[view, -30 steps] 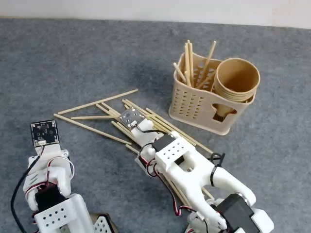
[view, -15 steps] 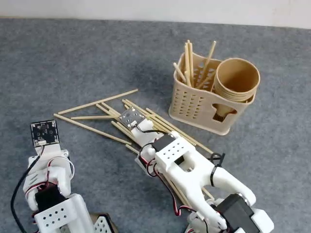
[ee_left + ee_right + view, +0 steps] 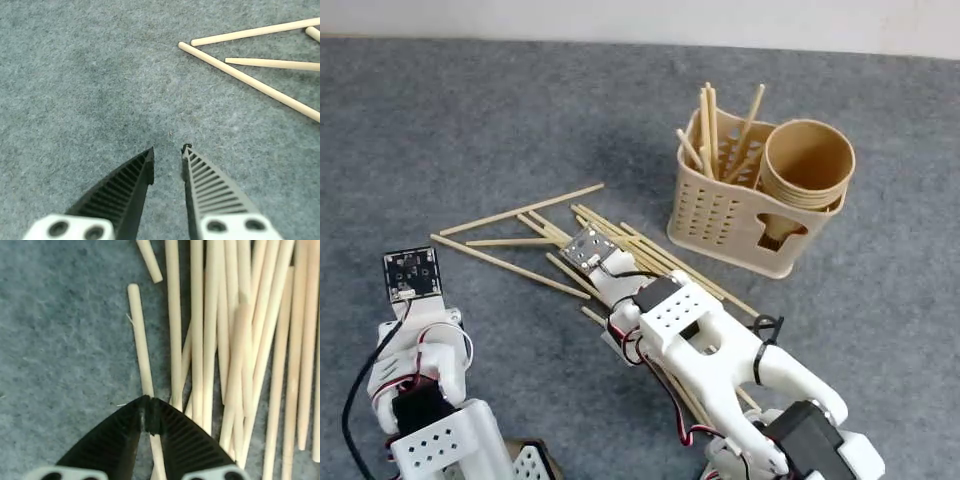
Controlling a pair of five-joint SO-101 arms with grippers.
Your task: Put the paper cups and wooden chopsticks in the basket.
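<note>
One wooden chopstick (image 3: 141, 345) is pinched by the right gripper (image 3: 148, 416) beside the other chopsticks (image 3: 525, 240) on the desk (image 3: 440, 130). The left gripper (image 3: 167, 150) is held narrowly parted. Paper cups (image 3: 807, 165) are stacked in the basket (image 3: 720, 215).

I see a grey mat (image 3: 470, 120) covering the whole work surface from my side to the far side. Up close from both wrists its nap looks short and fuzzy, like felt, with pale flecks in it. Along its far edge runs a plain pale strip (image 3: 620, 18), flat and unmarked.
</note>
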